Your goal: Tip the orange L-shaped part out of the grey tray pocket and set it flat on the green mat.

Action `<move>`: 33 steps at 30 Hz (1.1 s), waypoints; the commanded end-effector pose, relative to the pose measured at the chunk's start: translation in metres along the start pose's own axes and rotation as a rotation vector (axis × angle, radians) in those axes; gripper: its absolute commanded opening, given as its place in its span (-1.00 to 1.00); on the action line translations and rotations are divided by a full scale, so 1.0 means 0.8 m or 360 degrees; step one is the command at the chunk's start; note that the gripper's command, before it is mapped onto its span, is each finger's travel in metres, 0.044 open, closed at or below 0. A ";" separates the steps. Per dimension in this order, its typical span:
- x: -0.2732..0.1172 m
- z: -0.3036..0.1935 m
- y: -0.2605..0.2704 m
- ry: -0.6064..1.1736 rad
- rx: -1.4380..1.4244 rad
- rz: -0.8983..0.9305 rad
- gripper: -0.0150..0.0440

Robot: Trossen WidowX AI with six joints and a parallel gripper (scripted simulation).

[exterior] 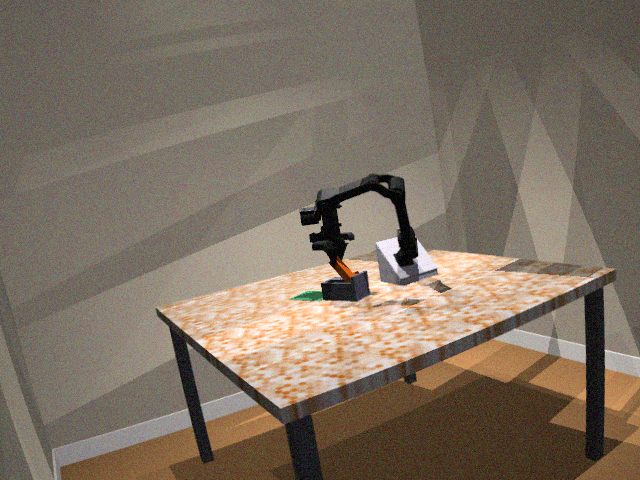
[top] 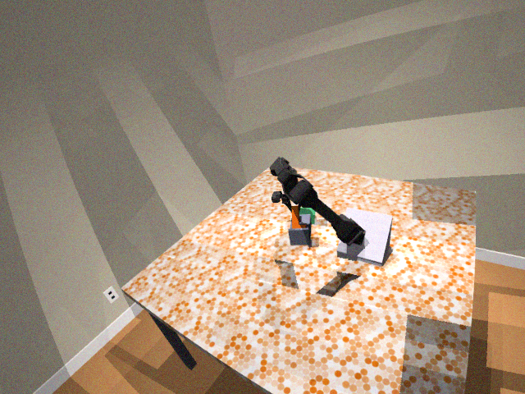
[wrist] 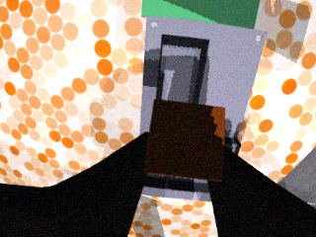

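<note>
The orange part stands steeply tilted, its upper end raised well above the grey tray. My gripper is shut on that raised end, one dark finger on each side in the wrist view. The lower end is at the tray, near its taller wall in the exterior view; whether it still touches the pocket I cannot tell. The far stretch of the pocket shows empty in the wrist view. The green mat lies beside the tray.
A white sloped block stands by the arm's base, a short way from the tray. The tray's top has a small screw near each far corner in the wrist view. Dark shadow patches fall on the orange-dotted table.
</note>
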State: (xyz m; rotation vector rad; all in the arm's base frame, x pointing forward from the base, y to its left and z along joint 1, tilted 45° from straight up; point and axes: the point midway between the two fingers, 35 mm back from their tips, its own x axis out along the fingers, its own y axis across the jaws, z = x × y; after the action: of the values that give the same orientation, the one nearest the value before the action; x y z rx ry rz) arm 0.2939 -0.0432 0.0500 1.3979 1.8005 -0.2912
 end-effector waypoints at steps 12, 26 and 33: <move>-0.032 0.002 0.001 -0.0015 -0.0009 -0.0001 -0.49; -0.044 0.003 0.001 -0.0015 -0.0009 -0.0001 -0.49; -0.041 0.030 -0.002 -0.0017 -0.0010 -0.0001 -0.49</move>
State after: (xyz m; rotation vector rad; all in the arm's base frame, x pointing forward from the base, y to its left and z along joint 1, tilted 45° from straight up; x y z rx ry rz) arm 0.3006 -0.0729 0.0645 1.3979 1.8015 -0.2909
